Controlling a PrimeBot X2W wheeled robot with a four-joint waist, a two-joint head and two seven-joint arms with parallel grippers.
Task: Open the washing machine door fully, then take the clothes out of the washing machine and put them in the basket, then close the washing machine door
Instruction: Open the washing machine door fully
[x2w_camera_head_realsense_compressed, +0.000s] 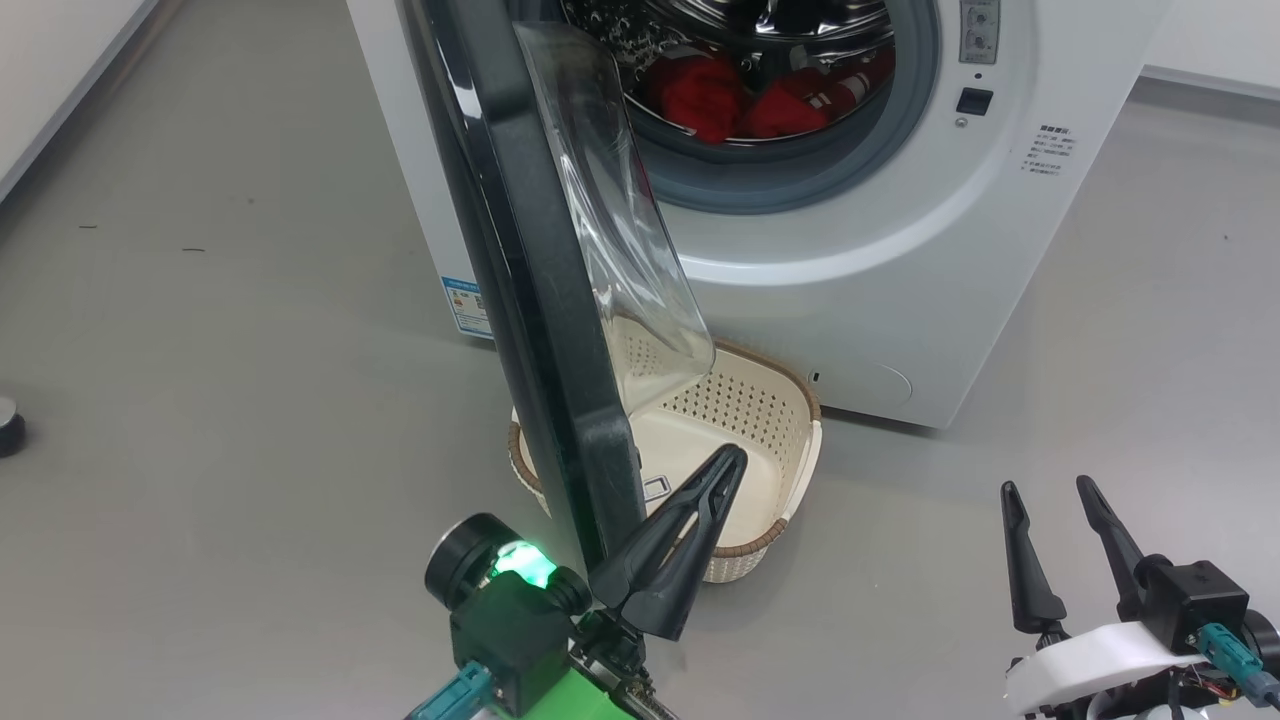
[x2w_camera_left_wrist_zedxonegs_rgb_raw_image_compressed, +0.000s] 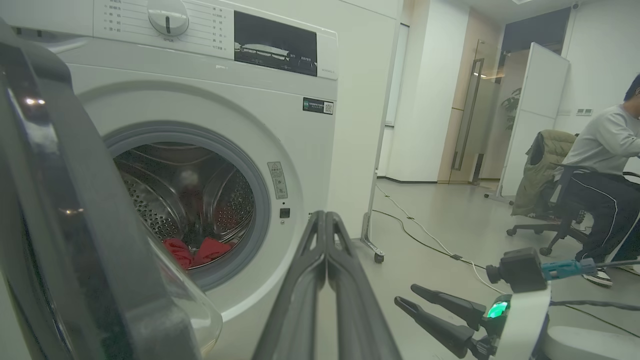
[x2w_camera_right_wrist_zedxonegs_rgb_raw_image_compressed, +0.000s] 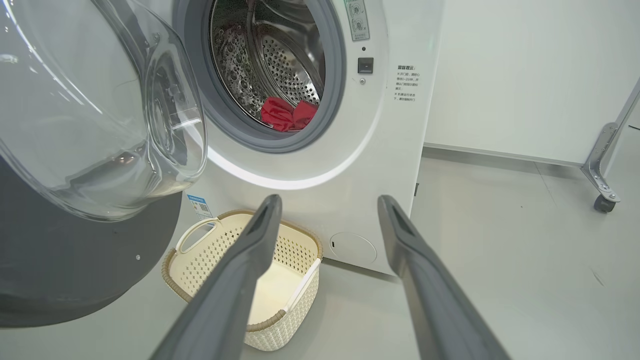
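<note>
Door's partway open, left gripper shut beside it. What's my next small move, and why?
Probably nudge the washing machine door further to the robot's left with the shut left gripper. The door stands edge-on, hanging over the basket, and the clothes lie in the drum, so it likely needs to swing wider first.

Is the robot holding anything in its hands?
Nothing. The left gripper is shut empty beside the washing machine door; the right gripper is open, empty.

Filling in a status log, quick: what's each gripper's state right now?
Left gripper: closed, fingers pressed together, holding nothing, beside the black-rimmed round glass door.
Right gripper: open, holding nothing.
</note>
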